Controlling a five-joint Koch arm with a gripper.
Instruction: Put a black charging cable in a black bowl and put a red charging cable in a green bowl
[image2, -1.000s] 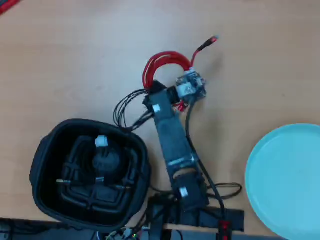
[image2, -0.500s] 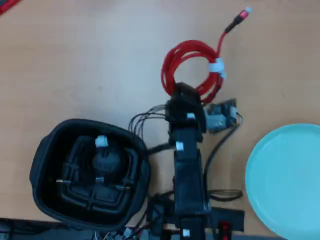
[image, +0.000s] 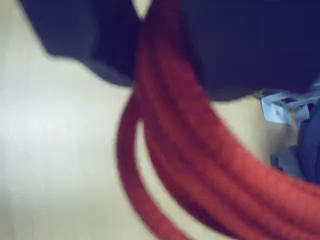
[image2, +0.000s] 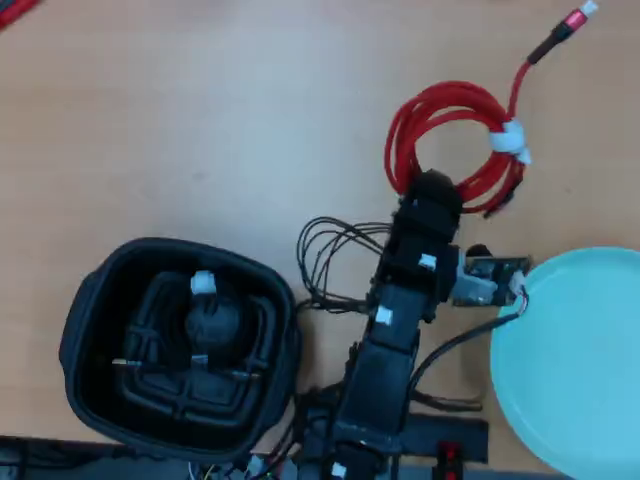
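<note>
Now bright red charging cable (image2: 447, 140), ring coil, white tie, plug outstretched

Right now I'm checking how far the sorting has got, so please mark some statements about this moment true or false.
1. The black cable lies inside the black bowl. True.
2. The red cable rests in the green bowl. False: it is beyond the bowl's rim in the overhead view, over the wooden table.
3. The gripper is shut on the red cable. True: the wrist view shows the red strands running between the dark fingers.
4. The green bowl holds a cable. False: its visible part is empty.
5. The red cable's white tie has come off. False: it wraps the coil.
</note>
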